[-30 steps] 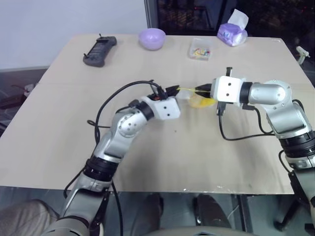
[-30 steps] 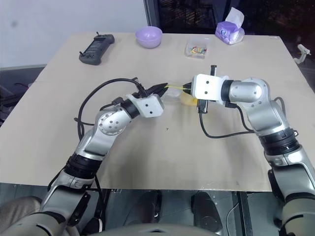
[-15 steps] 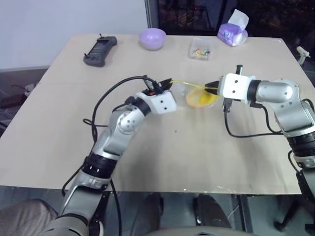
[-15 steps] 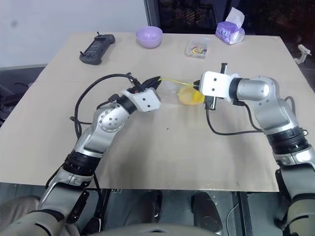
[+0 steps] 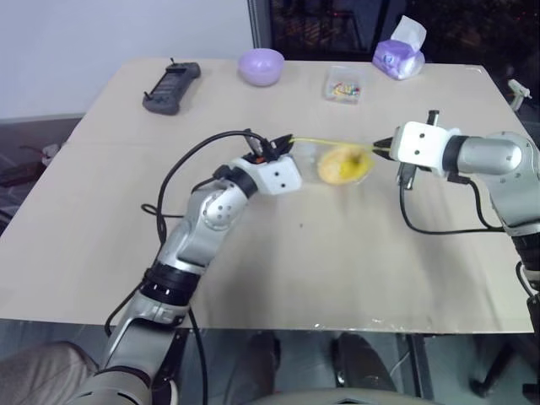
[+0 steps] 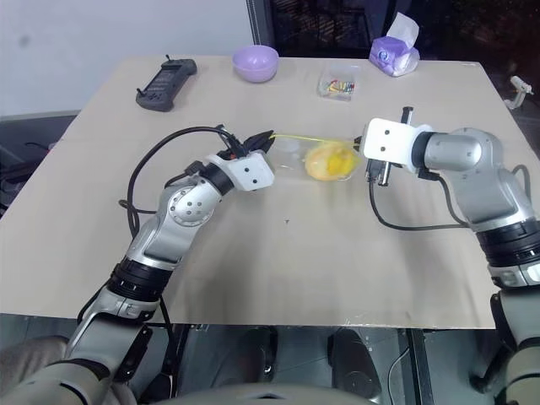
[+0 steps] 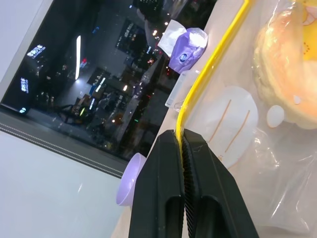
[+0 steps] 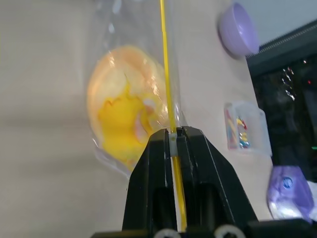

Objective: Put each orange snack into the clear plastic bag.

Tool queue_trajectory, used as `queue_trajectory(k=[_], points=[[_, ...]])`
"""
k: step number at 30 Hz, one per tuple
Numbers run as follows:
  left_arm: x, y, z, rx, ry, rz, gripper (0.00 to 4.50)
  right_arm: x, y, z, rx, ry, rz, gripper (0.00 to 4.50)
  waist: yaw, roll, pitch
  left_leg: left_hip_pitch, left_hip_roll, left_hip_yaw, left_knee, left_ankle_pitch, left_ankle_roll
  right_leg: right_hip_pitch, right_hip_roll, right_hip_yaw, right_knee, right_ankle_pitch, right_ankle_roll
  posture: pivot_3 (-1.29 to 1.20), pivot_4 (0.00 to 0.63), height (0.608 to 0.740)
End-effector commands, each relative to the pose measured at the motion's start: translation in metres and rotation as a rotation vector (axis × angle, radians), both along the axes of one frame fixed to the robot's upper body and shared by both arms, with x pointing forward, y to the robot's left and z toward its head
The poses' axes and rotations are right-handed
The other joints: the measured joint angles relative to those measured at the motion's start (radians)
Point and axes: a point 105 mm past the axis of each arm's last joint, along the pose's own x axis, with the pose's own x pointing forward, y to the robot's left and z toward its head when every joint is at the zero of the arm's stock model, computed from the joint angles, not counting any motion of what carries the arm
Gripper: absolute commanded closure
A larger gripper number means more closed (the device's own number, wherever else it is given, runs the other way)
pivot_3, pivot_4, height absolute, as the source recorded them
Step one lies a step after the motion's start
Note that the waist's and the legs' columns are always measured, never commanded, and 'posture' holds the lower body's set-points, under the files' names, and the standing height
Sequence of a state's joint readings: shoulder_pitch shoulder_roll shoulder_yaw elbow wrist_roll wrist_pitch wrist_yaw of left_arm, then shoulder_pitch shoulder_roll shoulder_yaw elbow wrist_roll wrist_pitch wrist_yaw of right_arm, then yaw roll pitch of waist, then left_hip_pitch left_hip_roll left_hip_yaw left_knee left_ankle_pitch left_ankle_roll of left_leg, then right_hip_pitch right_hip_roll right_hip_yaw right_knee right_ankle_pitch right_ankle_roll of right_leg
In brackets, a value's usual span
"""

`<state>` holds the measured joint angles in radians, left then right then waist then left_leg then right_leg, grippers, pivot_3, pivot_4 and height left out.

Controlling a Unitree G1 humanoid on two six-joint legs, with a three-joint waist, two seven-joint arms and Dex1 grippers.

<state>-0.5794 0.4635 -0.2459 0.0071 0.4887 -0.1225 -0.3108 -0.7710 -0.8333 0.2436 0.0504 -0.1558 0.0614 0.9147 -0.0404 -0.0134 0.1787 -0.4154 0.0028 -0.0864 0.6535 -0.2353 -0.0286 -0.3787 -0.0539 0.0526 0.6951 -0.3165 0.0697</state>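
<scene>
Both jaws pinch the crinkly clear plastic bag [image 5: 333, 160] by its yellow mouth strip [image 6: 312, 137] — stretched taut, we judge, to seal the round orange-yellow snack [image 5: 341, 164] inside, at twelve o'clock over the table [image 5: 337, 261].

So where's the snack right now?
The snack is inside the bag, mid-table, hanging between the left gripper and right gripper, which pinch the bag's yellow strip.

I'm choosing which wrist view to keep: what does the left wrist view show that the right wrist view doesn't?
Left wrist view: the left gripper shut on the yellow strip.
Right wrist view: the right gripper pinching the strip, and a small clear box.
Both: the orange snack inside the clear plastic bag, the lilac bowl, the tissue pack, night-time windows.
</scene>
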Motion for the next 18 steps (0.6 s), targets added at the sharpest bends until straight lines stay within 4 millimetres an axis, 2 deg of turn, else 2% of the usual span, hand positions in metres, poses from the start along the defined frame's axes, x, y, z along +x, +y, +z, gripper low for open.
queue_trajectory(k=[1,4,8,10,12,15,18], points=[[0.005,0.019,0.017,-0.027,-0.06,0.07,4.5,0.009,-0.04,0.012,-0.023,-0.039,-0.169,4.44,0.0,0.0,0.0,0.0,0.0,0.0,0.0,0.0,0.0,0.0,0.0,0.0,0.0,0.0,0.0,0.0,0.15,0.74],[0.006,0.018,0.017,-0.035,-0.052,0.064,4.5,0.009,-0.039,0.013,-0.019,-0.047,-0.17,4.44,0.0,0.0,0.0,0.0,0.0,0.0,0.0,0.0,0.0,0.0,0.0,0.0,0.0,0.0,0.0,0.0,0.15,0.74],[0.014,0.008,0.016,-0.039,-0.05,0.03,4.5,0.016,-0.027,0.021,0.005,-0.1,-0.154,4.44,0.001,0.0,0.0,0.0,0.0,0.0,0.0,0.0,0.0,0.0,0.0,0.0,0.0,0.0,0.0,0.0,0.15,0.74],[0.024,0.004,0.027,-0.049,-0.092,0.034,4.5,0.023,-0.022,0.032,0.02,-0.161,-0.156,4.44,0.001,0.0,0.0,0.0,0.0,0.0,0.0,0.0,0.0,0.0,0.0,0.0,0.0,0.0,0.0,0.0,0.15,0.74],[0.036,0.003,0.048,-0.095,-0.151,0.058,4.5,0.029,-0.02,0.045,0.032,-0.215,-0.162,4.44,0.001,0.0,0.0,0.0,0.0,0.0,0.0,0.0,0.0,0.0,0.0,0.0,0.0,0.0,0.0,0.0,0.15,0.74],[0.043,0.002,0.073,-0.137,-0.215,0.056,4.5,0.032,-0.019,0.061,0.052,-0.259,-0.161,4.44,0.0,0.0,0.0,-0.001,0.0,0.0,0.0,0.001,-0.001,0.0,0.0,0.0,-0.001,0.0,0.0,0.0,0.15,0.74],[0.037,0.001,0.077,-0.141,-0.208,0.007,4.5,0.024,-0.019,0.065,0.085,-0.23,-0.137,4.44,-0.002,0.0,0.0,-0.001,0.0,0.001,-0.003,0.001,-0.002,-0.001,0.0,0.0,-0.003,0.0,0.0,0.0,0.15,0.74]])
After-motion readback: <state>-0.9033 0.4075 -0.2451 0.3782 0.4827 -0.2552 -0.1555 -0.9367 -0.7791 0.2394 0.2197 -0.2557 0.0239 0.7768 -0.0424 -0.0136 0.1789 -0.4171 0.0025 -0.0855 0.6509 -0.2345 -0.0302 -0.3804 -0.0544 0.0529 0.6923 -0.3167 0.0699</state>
